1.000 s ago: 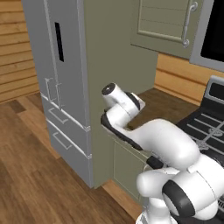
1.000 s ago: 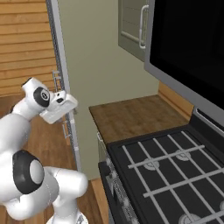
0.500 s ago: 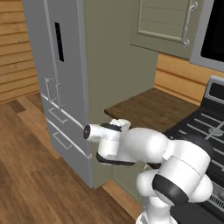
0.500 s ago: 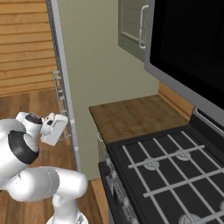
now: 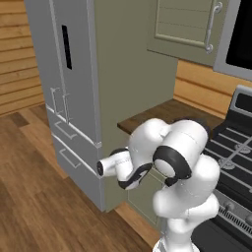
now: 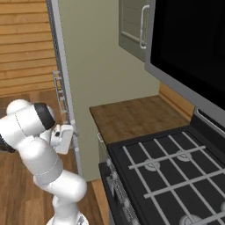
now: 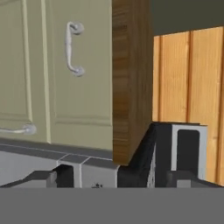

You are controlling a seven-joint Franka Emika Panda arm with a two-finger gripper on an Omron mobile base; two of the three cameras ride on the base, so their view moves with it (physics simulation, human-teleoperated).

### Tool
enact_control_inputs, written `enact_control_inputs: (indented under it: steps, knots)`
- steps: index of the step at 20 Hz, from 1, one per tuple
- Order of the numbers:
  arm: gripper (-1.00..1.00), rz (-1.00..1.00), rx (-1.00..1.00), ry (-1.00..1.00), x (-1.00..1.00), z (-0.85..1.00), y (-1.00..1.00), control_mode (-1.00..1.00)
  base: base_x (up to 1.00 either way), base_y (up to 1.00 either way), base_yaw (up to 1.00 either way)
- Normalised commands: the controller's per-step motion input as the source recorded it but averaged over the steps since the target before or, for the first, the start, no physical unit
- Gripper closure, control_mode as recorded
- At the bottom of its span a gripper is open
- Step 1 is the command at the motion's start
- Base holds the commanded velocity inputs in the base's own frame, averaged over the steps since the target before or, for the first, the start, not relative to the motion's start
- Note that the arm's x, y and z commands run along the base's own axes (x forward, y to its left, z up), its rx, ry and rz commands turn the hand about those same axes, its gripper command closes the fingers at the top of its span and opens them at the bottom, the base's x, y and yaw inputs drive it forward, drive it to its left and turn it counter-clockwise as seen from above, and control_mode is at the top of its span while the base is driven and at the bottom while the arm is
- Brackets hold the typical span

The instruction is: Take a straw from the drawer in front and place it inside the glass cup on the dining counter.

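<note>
Behind the green front at the upper left of the hand view, by judgement, lies the straw: the drawer point(image 7: 83, 100) is shut, so nothing inside it can be seen. Its front sits just beside the brown edge of the desk point(image 7: 129, 87), which runs as an upright strip through the middle of that rolled picture. A small silver handle point(image 7: 72, 48) sits on the front near the top of the frame.

The tool point(image 7: 116, 180) is released. Its two dark tips stand wide apart at the bottom edge of the hand view, grasping nothing and well apart from the handle. In the right base view the white arm is folded low at the left of the frame, in front of the cabinet.

The step in hand looks like reaching for the handle to pull the drawer open. To do it well, the tool should line up so the tips straddle the bar across its thin side. It should clench only once the bar sits between them, then pull straight out from the front rather than at a slant.

Counted: one drawer front next to the desk edge, and two silver handles in the hand view, the second handle point(image 7: 17, 130) at the lower left on a neighbouring front. There is one grey fridge point(image 5: 74, 88), one black stove point(image 6: 167, 176) and one wall cabinet point(image 5: 184, 24).
</note>
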Motion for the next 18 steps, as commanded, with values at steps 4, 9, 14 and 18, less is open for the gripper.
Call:
enact_control_inputs:
  steps: [4, 9, 14, 18]
  knots:
    - [-1.00, -0.12, -0.15, -0.03, 0.53, -0.42, 0.00, -1.00, 0.00, 0.00, 0.00]
    - [-1.00, -0.19, -0.14, -0.03, 0.59, -0.33, 0.00, -1.00, 0.00, 0.00, 0.00]
    - [-1.00, -0.18, -0.14, -0.04, 0.62, -0.36, 0.00, -1.00, 0.00, 0.00, 0.00]
    - [-1.00, -0.10, -0.12, -0.08, 0.67, -0.36, 0.00, -1.00, 0.00, 0.00, 0.00]
